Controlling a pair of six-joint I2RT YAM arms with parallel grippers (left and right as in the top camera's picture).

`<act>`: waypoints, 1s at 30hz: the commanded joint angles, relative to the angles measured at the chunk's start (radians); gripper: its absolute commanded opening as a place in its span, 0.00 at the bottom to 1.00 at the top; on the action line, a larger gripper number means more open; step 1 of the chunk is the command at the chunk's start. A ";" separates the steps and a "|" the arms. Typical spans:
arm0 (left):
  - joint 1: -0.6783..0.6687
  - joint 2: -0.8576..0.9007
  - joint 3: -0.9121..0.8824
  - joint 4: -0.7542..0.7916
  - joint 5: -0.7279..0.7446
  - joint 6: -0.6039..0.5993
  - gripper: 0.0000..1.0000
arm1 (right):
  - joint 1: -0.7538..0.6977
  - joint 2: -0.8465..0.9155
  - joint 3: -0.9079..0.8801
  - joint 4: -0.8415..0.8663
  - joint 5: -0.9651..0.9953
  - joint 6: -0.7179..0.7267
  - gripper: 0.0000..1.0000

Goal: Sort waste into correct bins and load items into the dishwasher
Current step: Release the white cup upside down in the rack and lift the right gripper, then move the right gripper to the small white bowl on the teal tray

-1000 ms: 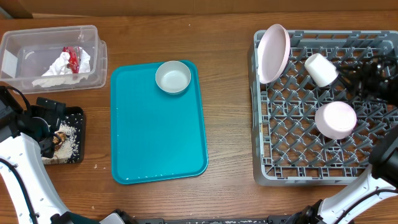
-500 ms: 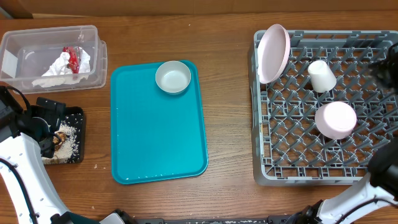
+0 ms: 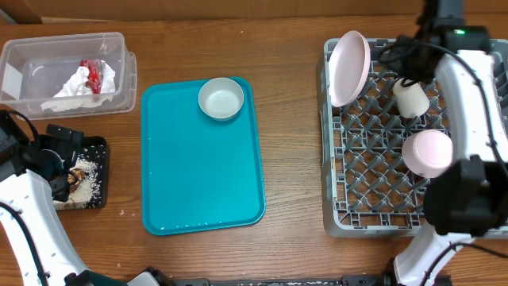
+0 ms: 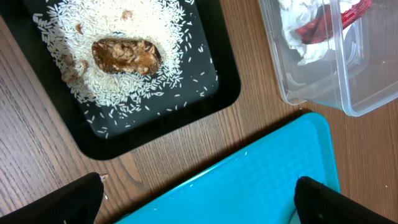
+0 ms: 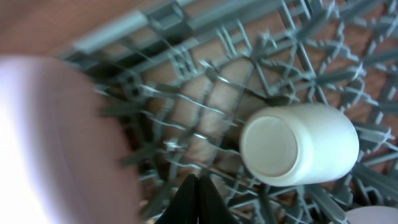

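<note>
**Right claw [image 5: 196,194] empty — small white cup [image 5: 298,144] left in the dish rack [image 3: 328,159].**
The claw, beside the cup a second ago, has closed and pulled back. Its tips are now pinched together on nothing, with the cup lying just ahead and to their right and the plate [image 3: 348,68] to their left. One item remains, well away from this claw — the grey-rimmed bowl [image 3: 221,98] on the teal tray [image 3: 198,175]. The left claw [image 4: 199,205] stands wide apart.
</note>
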 commanded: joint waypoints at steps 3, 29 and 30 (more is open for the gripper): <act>-0.002 0.001 -0.002 0.002 -0.010 -0.014 1.00 | -0.019 0.079 -0.012 -0.026 0.145 0.047 0.04; -0.002 0.001 -0.002 0.002 -0.010 -0.014 1.00 | -0.154 -0.076 0.236 -0.307 0.238 0.115 0.04; -0.002 0.001 -0.002 0.002 -0.010 -0.013 1.00 | -0.142 -0.102 0.244 -0.303 0.204 0.098 0.04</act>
